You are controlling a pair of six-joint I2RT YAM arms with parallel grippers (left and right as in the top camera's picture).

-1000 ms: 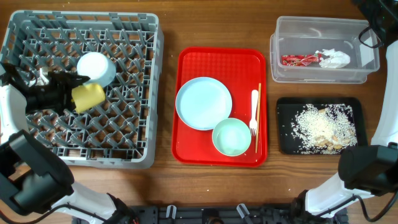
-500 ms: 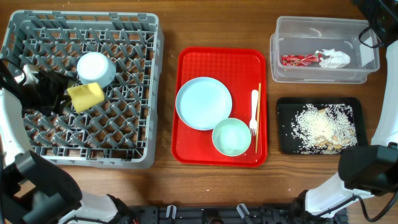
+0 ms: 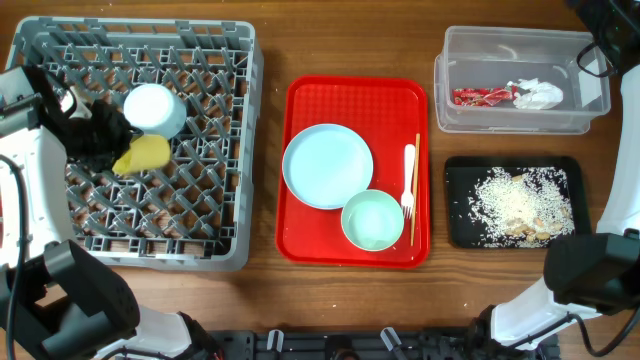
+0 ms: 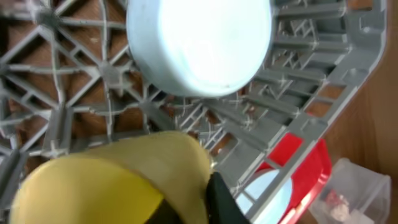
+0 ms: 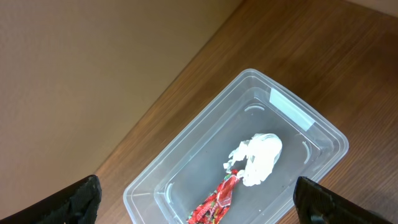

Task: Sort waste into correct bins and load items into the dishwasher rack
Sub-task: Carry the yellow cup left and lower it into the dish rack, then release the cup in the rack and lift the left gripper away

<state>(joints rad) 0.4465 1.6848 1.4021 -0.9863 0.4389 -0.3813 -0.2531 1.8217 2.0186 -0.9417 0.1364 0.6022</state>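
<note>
With the left gripper (image 3: 106,140) closed, holding the yellow cup (image 3: 143,155) by its wall, nudge it gently to sit steady between the rack (image 3: 140,260) pegs, while the right gripper (image 5: 199,199) hangs wide open and empty.

Clear rectangular plastic tub (image 5: 205,155), viewed from above between the wide-spread fingers of the right gripper (image 5: 198,198).

The tub is set on a brown wooden table (image 5: 323,56), close to the edge, beyond which a plain beige surface (image 5: 93,62) is seen. A crumpled white tissue (image 5: 256,158) is lodged near the middle of the tub, and a red printed snack wrapper (image 5: 214,202) is laid just below it, touching it and cut off by the bottom edge. A pale strip (image 5: 289,106) is seen along the tub's upper right wall. Only the two black fingertips (image 5: 81,199) are shown, one at each lower corner.
</note>
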